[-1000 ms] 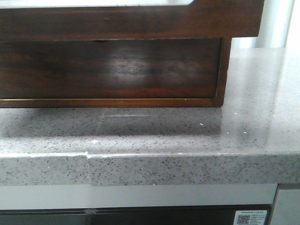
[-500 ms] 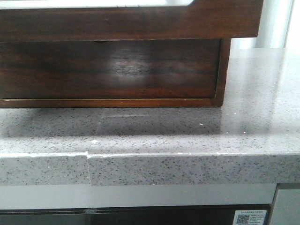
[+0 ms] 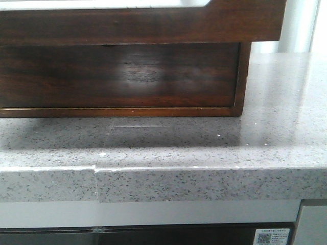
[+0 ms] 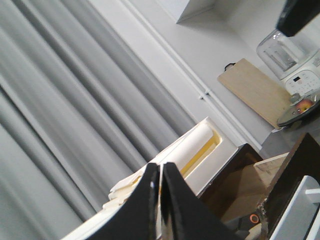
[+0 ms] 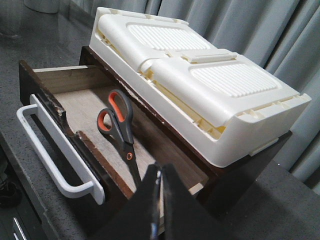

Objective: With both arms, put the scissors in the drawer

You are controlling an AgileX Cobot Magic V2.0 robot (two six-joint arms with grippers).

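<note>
Grey pleated curtains (image 5: 260,30) hang behind the unit in both wrist views; speckled grey stone desk (image 3: 276,138) fills the front view, with a seam in its front edge; dark-brown wooden cabinet (image 3: 117,76) sits on it, glossy, with a wider piece overhanging along its top; neither arm appears in the front view.

Right wrist view: drawer (image 5: 60,85) pulled out, pale wood floor showing, white bar handle (image 5: 55,160) across its dark front; scissors (image 5: 120,132) lie flat on the drawer floor, orange-lined grey loops toward the back, blades shut and pointing toward the camera; cream ribbed plastic tray (image 5: 200,85) rests upside down on top of the cabinet, behind the open drawer.

Right gripper (image 5: 160,200): jaws closed tip to tip, nothing between them, held above the drawer's near corner, clear of the scissors.

Left gripper (image 4: 161,200): jaws likewise pressed together and empty, aimed up past the cream tray at the curtains; wooden cutting board (image 4: 255,90) and a blender (image 4: 292,70) on the far counter.
</note>
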